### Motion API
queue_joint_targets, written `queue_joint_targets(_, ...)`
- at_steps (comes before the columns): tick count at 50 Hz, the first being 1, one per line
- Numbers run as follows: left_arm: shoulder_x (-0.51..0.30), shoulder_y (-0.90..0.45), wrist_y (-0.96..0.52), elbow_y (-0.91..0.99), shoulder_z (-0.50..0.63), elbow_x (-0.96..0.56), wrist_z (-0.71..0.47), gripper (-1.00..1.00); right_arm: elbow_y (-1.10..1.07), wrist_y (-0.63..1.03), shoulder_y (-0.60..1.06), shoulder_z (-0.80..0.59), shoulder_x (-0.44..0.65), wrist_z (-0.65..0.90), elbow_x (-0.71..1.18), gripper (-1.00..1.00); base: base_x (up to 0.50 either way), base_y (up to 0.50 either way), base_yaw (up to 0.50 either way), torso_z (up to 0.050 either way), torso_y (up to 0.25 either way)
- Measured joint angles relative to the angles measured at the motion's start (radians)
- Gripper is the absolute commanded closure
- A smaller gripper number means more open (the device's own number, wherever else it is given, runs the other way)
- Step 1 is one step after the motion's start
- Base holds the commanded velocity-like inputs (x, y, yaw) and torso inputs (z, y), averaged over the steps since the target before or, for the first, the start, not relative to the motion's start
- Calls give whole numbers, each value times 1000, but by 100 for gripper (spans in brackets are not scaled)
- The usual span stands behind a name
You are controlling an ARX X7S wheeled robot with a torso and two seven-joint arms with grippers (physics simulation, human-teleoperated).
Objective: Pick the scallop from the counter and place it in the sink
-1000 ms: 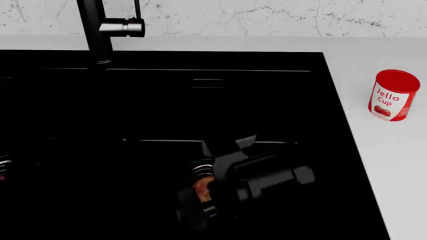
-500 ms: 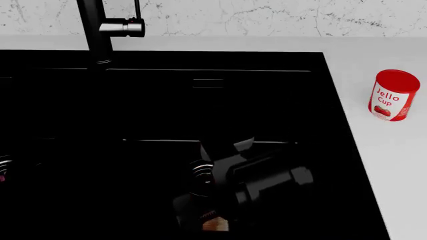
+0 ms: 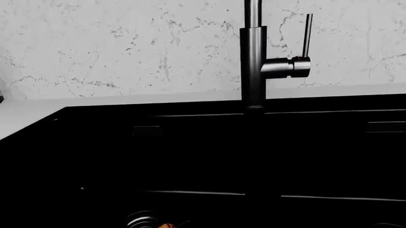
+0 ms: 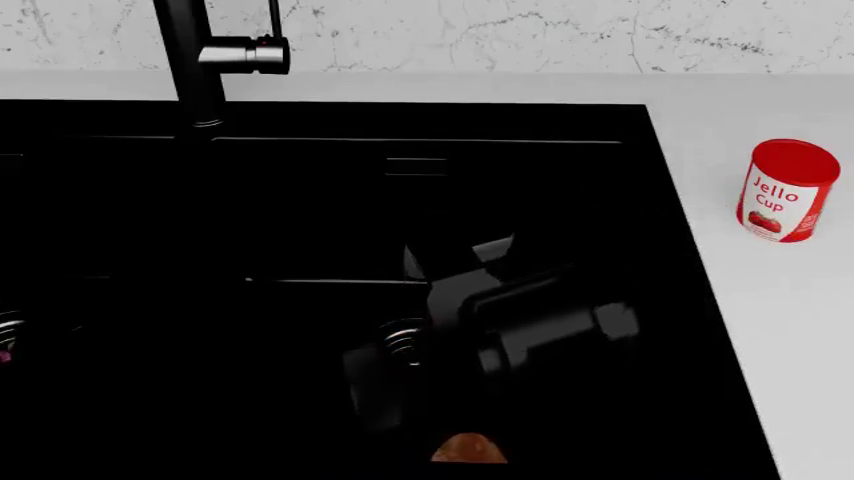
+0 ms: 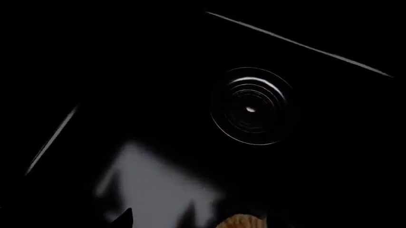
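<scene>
One tan-orange, ribbed scallop now lies loose on the floor of the matte black sink, near the ringed metal drain, whereas half a second ago it sat slightly further left at the frame edge under the arm and a second ago was held in the right gripper. That gripper has since risen and stands released above the basin, while the left gripper is out of sight. Rightward, the smooth white bench carries a glossy red cylindrical Jello cup.

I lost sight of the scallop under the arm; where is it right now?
In the head view the scallop lies on the sink floor near the bottom edge, just below the right tool and near the ringed drain.
</scene>
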Motion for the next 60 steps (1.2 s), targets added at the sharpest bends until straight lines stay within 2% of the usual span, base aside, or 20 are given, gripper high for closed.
queue_joint_targets(7, -2, -3, 1, 0, 3, -1, -1, -100, -6, -15, 18, 16, 12, 7, 13, -100, 0, 0, 0, 0, 0)
queue_joint_targets(14, -4, -2, 5, -2, 6, -1, -1, -100, -107, -31, 24, 57, 73, 69, 50, -100, 0, 0, 0, 0, 0)
queue_joint_targets(60, -12, 2, 8, 4, 17, -11, -9, -100, -1144, -237, -107, 304, 604, 539, 209, -100, 0, 0, 0, 0, 0)
